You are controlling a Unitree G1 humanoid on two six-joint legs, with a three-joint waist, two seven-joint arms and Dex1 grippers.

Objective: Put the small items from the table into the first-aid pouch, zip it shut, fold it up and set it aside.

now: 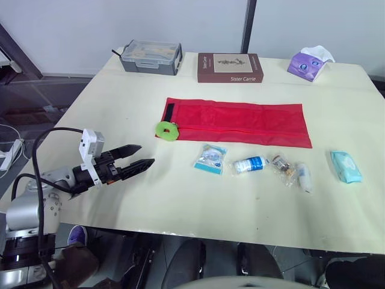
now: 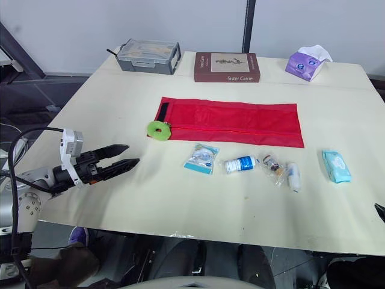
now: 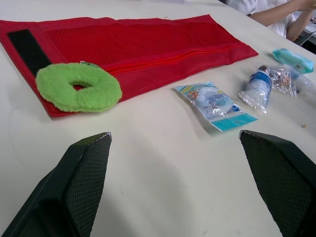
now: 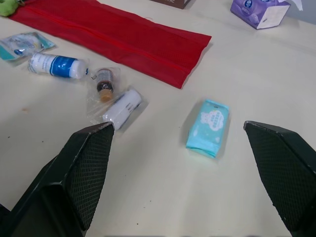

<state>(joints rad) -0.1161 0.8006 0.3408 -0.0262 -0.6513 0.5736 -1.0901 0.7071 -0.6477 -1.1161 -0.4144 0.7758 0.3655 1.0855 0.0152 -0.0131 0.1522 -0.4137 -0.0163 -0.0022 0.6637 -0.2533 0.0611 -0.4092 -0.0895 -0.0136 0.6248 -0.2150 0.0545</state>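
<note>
**Nothing packed yet: pouch flat, items all out on the counter**

The red first-aid pouch [image 1: 240, 120] lies spread out flat across the middle of the counter [image 1: 120, 205], unfolded. A fuzzy green ring [image 1: 168, 130] rests on its left end, beside a black strip. From where I stand I can't make out whether the zip along its length is open.

Just in front of the pouch, the small items lie in a loose row:
- a clear-and-blue packet [image 1: 211, 159]
- a bagged white bottle with a blue label [image 1: 249, 164]
- a small bagged vial [image 1: 281, 164], with a white tube [image 1: 304, 177] right against it
- a teal tissue pack [image 1: 346, 166], further to the right and apart from the rest

None of them is inside the pouch, so to my eye the job is at its very start. Loading, zipping, folding and setting aside are all left to do.

The left jaws hang low over the near-left part of the counter, spread apart and holding nothing. They point toward the green ring and the packet. The right jaws are also spread wide and empty, looking over the tissue pack and the tube.

A book [image 1: 230, 67], a grey plastic box [image 1: 151, 57] and a purple tissue box [image 1: 309, 63] sit along the far edge.
</note>
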